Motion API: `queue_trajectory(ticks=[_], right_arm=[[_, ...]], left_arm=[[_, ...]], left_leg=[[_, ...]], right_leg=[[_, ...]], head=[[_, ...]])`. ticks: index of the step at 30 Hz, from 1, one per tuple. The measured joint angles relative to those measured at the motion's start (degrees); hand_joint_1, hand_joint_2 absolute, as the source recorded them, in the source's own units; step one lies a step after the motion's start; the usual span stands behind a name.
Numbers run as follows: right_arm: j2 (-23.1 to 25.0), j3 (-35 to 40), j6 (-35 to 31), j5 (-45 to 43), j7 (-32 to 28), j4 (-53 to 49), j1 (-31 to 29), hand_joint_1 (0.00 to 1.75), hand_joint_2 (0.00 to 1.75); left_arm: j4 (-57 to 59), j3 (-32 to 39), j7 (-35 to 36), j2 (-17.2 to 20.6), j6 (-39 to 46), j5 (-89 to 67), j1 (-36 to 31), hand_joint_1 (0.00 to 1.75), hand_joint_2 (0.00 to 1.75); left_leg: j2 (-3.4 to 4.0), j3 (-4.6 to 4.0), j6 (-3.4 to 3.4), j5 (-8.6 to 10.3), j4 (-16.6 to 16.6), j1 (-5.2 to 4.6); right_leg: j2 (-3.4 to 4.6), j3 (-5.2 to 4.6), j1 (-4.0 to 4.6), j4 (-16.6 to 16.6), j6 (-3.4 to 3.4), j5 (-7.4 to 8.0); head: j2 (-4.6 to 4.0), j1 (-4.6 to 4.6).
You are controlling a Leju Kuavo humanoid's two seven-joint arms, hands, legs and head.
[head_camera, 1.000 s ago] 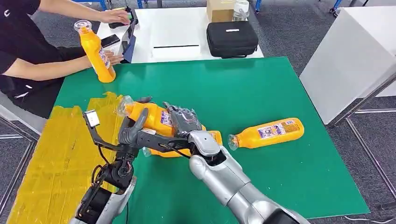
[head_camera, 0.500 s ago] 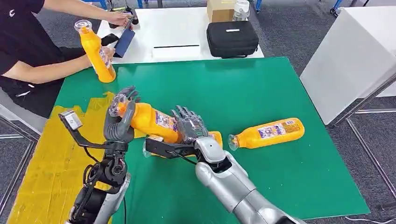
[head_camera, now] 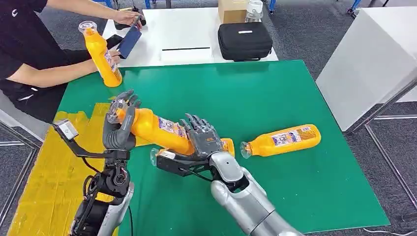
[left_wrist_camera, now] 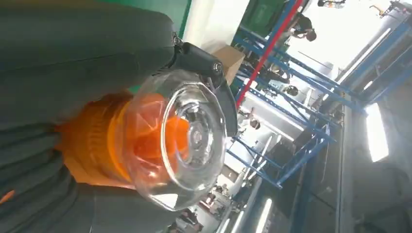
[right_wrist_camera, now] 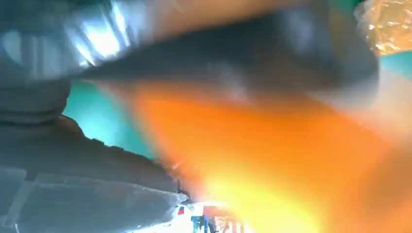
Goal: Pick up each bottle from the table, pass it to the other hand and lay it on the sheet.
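My left hand (head_camera: 119,129) grips the neck of an orange bottle (head_camera: 156,129) and holds it tilted in the air above the green table (head_camera: 275,93), by the yellow sheet (head_camera: 46,172). The clear cap (left_wrist_camera: 180,141) sits just past my left hand's fingers (left_wrist_camera: 58,63). My right hand (head_camera: 202,136) has its fingers spread at the bottle's base end, where the bottle (right_wrist_camera: 272,160) looks blurred and very close. A second bottle (head_camera: 225,146) lies on the table under my right wrist. A third bottle (head_camera: 281,139) lies further right.
A person at the far left has both hands on a dark blue object, and another orange bottle (head_camera: 101,55) stands upright on the table corner. Behind the green table, a white table carries a black case (head_camera: 244,40). A white cabinet (head_camera: 373,64) stands at the right.
My right hand's fingers have come off the bottle and spread. My left hand has taken it by the neck and moved it left and a little up, toward the sheet.
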Motion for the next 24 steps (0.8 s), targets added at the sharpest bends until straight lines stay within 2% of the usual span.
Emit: queue_trajectory(ticks=[9,24], right_arm=[[-1.53,-0.35,-2.23,-0.61,-3.39,-3.7,1.83,0.0,0.0],[-1.93,-0.33,-2.12,-0.59,-3.74,-5.19,2.59,0.0,0.0]], left_arm=[[0.44,2.25,-0.81,-0.04,0.57,0.5,0.18,1.75,1.75],[1.49,3.76,-1.2,0.0,0.53,0.81,-0.34,1.75,1.75]], left_leg=[[0.01,0.0,0.0,0.0,0.0,0.0],[0.0,0.0,0.0,0.0,0.0,0.01]], right_leg=[[0.0,-0.02,0.0,0.0,0.0,0.0],[0.0,-0.02,0.01,0.0,0.0,0.0]], head=[[0.0,0.0],[0.0,0.0]])
